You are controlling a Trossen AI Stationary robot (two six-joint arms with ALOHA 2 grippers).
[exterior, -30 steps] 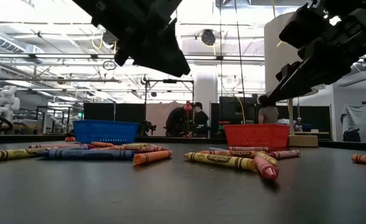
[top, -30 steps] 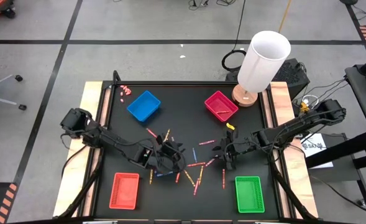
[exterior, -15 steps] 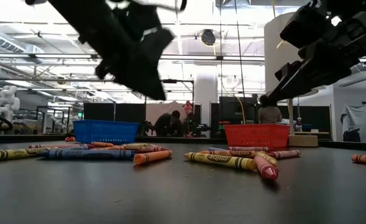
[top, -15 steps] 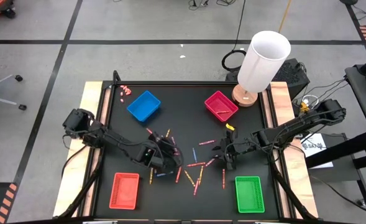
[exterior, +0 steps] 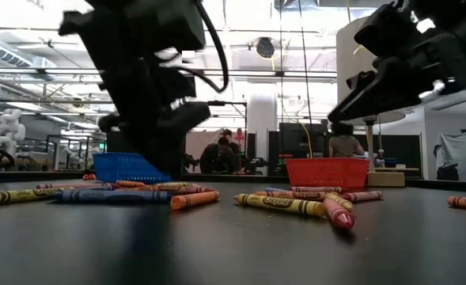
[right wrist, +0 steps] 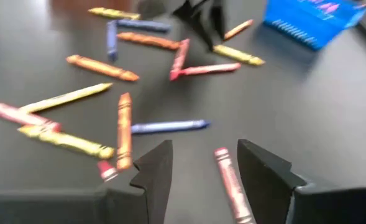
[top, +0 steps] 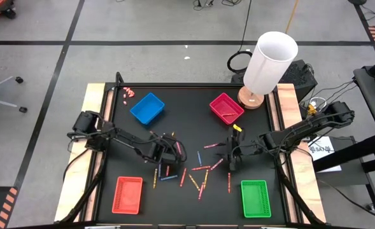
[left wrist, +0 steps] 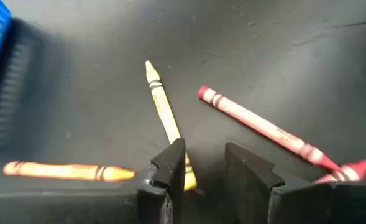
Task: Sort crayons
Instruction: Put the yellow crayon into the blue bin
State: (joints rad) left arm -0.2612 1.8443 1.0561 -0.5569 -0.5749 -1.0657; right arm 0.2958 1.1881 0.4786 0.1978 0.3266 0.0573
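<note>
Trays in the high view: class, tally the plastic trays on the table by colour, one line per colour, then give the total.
Blue tray: 1
Magenta tray: 1
Red tray: 1
Green tray: 1
Total: 4

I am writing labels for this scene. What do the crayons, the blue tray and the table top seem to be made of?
The crayons look like wax sticks in matte paper wrappers: printed black bands show, and the bare tips look waxy. The blue tray seems to be moulded plastic, with a uniform colour and ribbed, slotted walls in the low view. The table top is a matte black sheet, possibly rubber or laminate, with pale wooden side strips.
</note>
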